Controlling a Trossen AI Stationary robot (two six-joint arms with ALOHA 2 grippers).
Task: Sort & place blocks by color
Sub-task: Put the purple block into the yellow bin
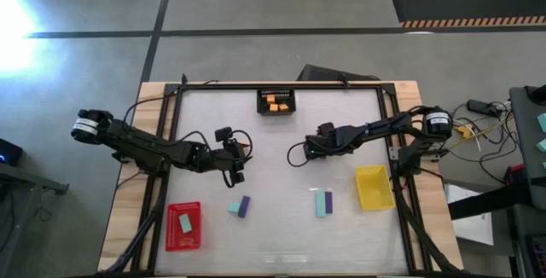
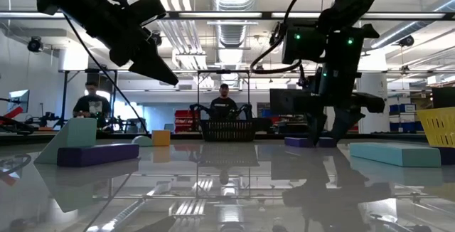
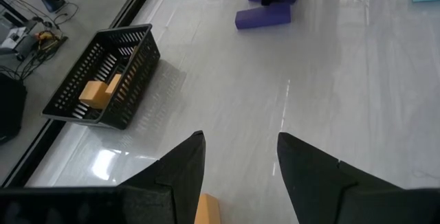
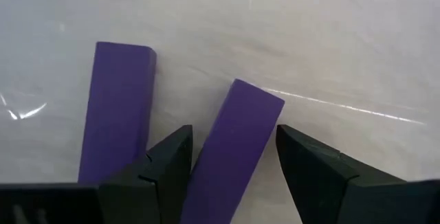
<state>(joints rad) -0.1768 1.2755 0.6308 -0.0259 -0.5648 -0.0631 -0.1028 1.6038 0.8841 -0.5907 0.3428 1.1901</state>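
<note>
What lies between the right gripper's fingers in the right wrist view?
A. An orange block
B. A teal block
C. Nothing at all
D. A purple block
D: in the right wrist view a purple block lies tilted between the open fingers of the right gripper, with a second purple block just beside it.

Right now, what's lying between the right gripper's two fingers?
A purple block lies tilted between the open fingers of the right gripper, not yet gripped, as the right wrist view shows. A second purple block lies beside it, outside the fingers.
</note>
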